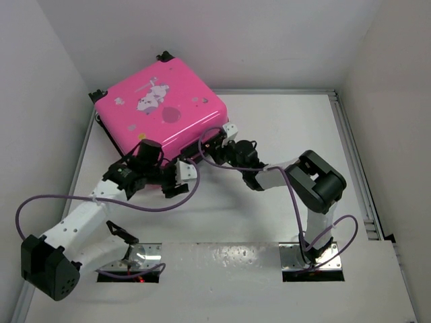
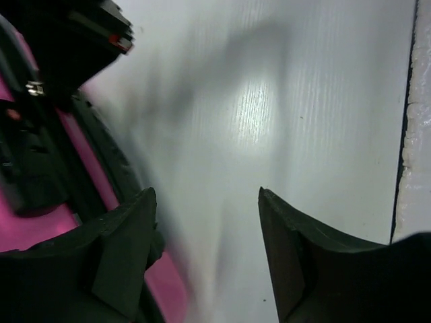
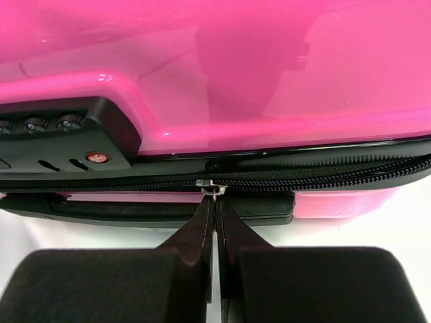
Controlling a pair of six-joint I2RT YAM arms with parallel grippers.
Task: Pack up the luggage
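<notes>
The luggage (image 1: 158, 108) lies flat with its lid down at the far left of the table (image 1: 283, 128), print side up. Both your arms work at its near side wall.

Your right gripper (image 3: 215, 202) has its fingers pressed together directly under the silver zipper pull (image 3: 210, 184), apparently nipping its tab. That hold suits dragging the slider along the black zipper (image 3: 337, 173) to seal the shell. The pull sits just right of the luggage's combination lock (image 3: 64, 134) and just above its black handle (image 3: 155, 210). You cannot tell from here which stretch of teeth is already joined.

Your left gripper (image 2: 205, 202) stands apart and holds nothing. One finger (image 2: 128, 249) is close against the luggage's lower edge and the other is over bare table. It is moving fast and starting to close, on its way to take hold at the luggage's near side. The blur hides whether it truly touches.

Your right arm folds high at the elbow, and its forearm runs low and level to the luggage's near side. Your left arm swings wide of the luggage, then bends back in toward its near left corner.
</notes>
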